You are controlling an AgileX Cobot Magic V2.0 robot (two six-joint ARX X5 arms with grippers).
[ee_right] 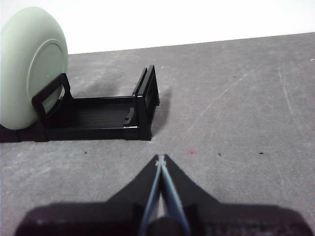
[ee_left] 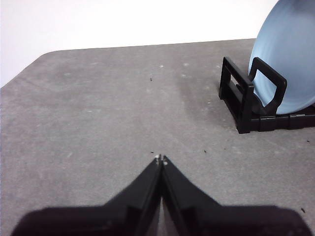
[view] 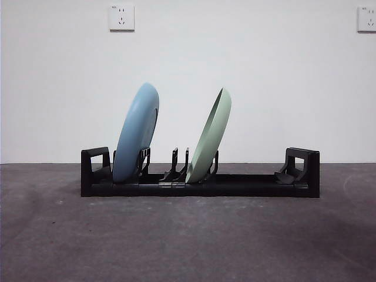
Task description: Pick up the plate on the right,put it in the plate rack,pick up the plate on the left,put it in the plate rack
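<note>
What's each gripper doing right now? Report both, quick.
Left gripper: shut, holding nothing, low over the grey table.
Right gripper: shut, holding nothing, off the long black plastic plate rack.

Soft even light, sharp focus

Low front camera faces the plate rack point(view: 200, 187) side-on; wrist cameras look at its opposite ends.
</note>
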